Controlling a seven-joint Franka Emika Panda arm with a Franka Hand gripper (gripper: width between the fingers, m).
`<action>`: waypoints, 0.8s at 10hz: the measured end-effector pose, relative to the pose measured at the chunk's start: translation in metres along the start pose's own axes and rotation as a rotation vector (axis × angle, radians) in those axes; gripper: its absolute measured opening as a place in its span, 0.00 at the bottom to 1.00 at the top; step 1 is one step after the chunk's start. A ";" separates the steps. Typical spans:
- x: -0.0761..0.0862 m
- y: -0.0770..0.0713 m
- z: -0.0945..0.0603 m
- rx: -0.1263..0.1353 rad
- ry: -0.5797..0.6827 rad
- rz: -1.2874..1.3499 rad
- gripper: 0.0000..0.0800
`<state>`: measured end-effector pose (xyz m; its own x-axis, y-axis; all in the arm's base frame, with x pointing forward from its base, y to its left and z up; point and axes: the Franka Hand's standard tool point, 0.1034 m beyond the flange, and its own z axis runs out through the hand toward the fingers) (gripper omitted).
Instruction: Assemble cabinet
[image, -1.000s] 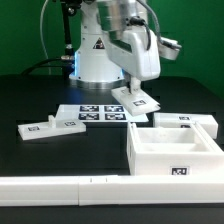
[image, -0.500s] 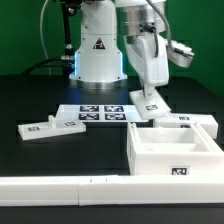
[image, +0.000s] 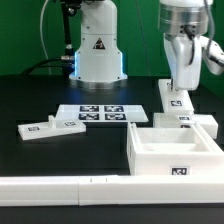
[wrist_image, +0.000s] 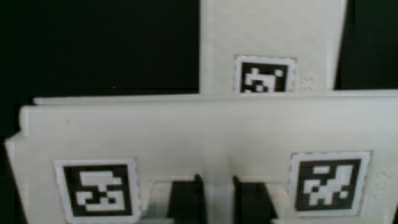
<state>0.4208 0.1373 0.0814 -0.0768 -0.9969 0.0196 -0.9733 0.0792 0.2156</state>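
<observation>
My gripper (image: 178, 84) hangs at the exterior view's right, shut on a flat white cabinet panel (image: 175, 100) that carries a square tag and slopes down beneath it. The panel is off the table, above the back of the large white cabinet box (image: 172, 150) and a tagged white part (image: 186, 122) behind that box. In the wrist view the held panel (wrist_image: 196, 130) fills the lower half of the picture with two tags. The dark fingers (wrist_image: 185, 198) pinch a thin white rib of it at the gripper (wrist_image: 221, 200). A narrow white strip with one tag (wrist_image: 263, 77) shows beyond.
The marker board (image: 98, 113) lies flat in the middle of the black table. A small white tagged panel (image: 48, 127) lies at the exterior view's left. A long white rail (image: 60, 188) runs along the front. The robot base (image: 97, 50) stands behind.
The arm has swung from the middle to the exterior view's right and carried the white panel with it, from over the marker board to over the cabinet parts. The grip has stayed shut.
</observation>
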 end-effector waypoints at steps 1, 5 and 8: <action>-0.002 0.010 -0.003 -0.064 0.047 -0.024 0.08; -0.011 0.011 -0.023 -0.179 0.176 -0.172 0.08; 0.011 0.004 -0.043 -0.299 0.172 -0.171 0.08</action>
<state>0.4258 0.1271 0.1241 0.1435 -0.9827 0.1168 -0.8610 -0.0658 0.5043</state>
